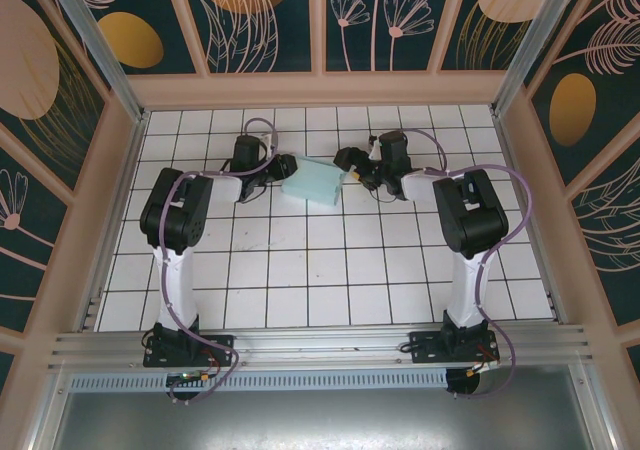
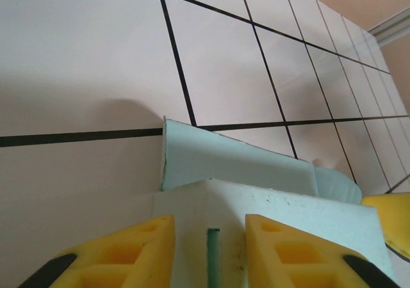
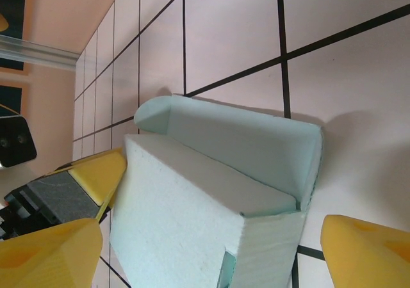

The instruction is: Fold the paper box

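The pale turquoise paper box (image 1: 315, 182) is seen lying on the white tiled surface (image 1: 300, 270), partly folded, with creased panels standing up from its base. The left hand (image 1: 277, 167) is placed at the box's left end and the right hand (image 1: 350, 162) at the box's right end, both close against it. In the left wrist view the left hand (image 2: 209, 230) is set over a folded corner of the box (image 2: 237, 160). Its yellow fingers (image 2: 128, 253) are narrowly spaced with the card ridge between them, but whether the card is pinched cannot be told. In the right wrist view the right hand (image 3: 208, 237) is spread wide and released. The box (image 3: 211, 198) is straddled by it, and a thin gap is visible beside each fingertip. A raised flap is seen along the box's far side, curled at one corner.
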Available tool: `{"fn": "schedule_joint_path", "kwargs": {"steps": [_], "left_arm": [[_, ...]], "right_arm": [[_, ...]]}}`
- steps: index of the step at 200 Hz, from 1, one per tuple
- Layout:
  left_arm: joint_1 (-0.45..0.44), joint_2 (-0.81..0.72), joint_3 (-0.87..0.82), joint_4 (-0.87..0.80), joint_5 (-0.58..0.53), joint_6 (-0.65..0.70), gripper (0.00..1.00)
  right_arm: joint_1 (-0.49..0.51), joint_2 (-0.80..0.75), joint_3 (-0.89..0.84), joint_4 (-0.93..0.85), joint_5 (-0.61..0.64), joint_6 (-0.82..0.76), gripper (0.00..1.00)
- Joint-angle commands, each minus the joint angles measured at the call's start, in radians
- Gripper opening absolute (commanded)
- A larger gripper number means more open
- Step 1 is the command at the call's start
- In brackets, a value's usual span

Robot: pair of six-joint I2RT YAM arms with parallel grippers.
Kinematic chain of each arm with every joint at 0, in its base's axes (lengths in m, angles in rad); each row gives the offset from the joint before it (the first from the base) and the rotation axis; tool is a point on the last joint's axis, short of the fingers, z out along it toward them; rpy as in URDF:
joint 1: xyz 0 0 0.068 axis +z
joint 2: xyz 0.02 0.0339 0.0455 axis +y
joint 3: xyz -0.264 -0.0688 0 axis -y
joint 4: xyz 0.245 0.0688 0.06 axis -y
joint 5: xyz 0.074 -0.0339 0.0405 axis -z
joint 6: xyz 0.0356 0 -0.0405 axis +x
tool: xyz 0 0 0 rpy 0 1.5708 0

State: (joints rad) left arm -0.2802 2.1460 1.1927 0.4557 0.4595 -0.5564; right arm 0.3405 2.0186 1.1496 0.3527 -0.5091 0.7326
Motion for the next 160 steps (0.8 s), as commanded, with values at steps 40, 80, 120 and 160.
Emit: {"fn": "schedule_joint_path", "kwargs": {"steps": [40,80,120,160], "left_arm": [[0.040,0.074,-0.094,-0.085,0.088,-0.071,0.25],[0.061,0.067,-0.111,-0.035,0.129,-0.110,0.16],[0.100,0.085,-0.144,0.047,0.188,-0.175,0.12],[0.132,0.115,-0.159,0.161,0.261,-0.270,0.06]], "right_arm": [[0.011,-0.067,-0.071,0.040,0.020,0.024,0.89],[0.024,-0.073,-0.089,0.056,0.008,0.033,0.89],[0.032,-0.090,-0.123,0.087,0.008,0.046,0.89],[0.049,-0.080,-0.133,0.116,-0.005,0.074,0.89]]}}
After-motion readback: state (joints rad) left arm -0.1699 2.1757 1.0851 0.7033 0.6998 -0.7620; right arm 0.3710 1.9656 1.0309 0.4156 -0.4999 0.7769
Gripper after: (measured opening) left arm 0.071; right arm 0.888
